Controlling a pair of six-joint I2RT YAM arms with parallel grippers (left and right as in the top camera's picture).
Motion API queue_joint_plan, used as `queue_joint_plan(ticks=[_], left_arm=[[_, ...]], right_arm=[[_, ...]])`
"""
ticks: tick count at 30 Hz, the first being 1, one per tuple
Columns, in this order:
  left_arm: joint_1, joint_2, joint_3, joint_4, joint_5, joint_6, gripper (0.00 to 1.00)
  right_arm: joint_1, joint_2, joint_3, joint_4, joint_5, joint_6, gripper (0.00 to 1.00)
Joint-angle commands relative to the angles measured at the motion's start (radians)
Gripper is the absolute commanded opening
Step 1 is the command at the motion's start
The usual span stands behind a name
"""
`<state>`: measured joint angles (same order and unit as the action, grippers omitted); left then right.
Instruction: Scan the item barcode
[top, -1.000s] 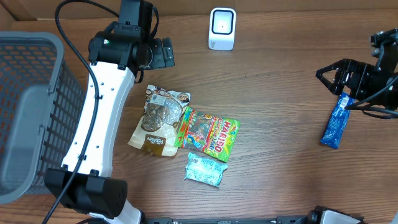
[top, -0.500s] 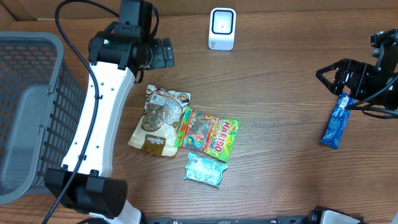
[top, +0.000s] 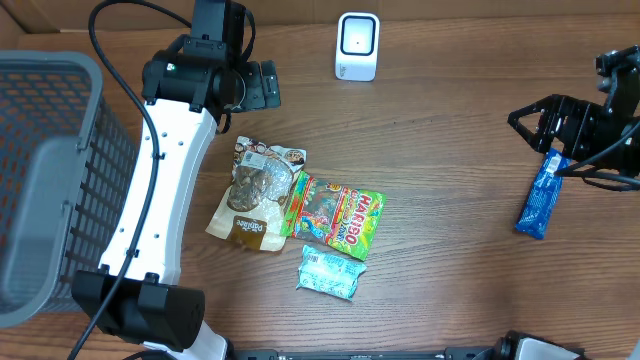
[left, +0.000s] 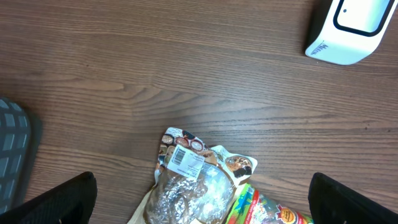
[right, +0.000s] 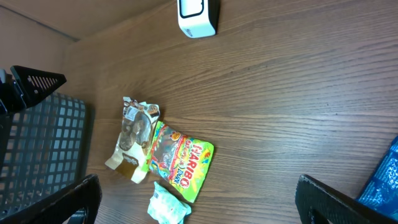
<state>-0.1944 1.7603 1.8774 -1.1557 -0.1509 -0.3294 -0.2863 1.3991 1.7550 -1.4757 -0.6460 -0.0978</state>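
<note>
Evidently nothing had moved: left jaws and right jaws stayed spread, empty; the blue foil-wrapped bar (top: 538, 200) lay on the brown wooden bench (top: 450, 120) beside the right jaws, well apart from the white box-shaped scanner (top: 357, 46), so pickup looked not yet begun.

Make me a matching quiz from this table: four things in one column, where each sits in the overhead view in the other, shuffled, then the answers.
Things:
1. scanner
2. basket
3. blue wrapper
4. gummy bag

Places:
A. middle of the view
B. top edge, near the centre
C. left edge
D. right edge

Pairs: 1-B, 2-C, 3-D, 4-A
</note>
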Motion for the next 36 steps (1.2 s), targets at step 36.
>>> queue_joint_plan(ticks=[36], left_arm=[[0.004, -0.015, 0.016, 0.0, -0.006, 0.023, 1.0]], right_arm=[[0.006, 0.018, -0.058, 0.073, 0.008, -0.034, 1.0]])
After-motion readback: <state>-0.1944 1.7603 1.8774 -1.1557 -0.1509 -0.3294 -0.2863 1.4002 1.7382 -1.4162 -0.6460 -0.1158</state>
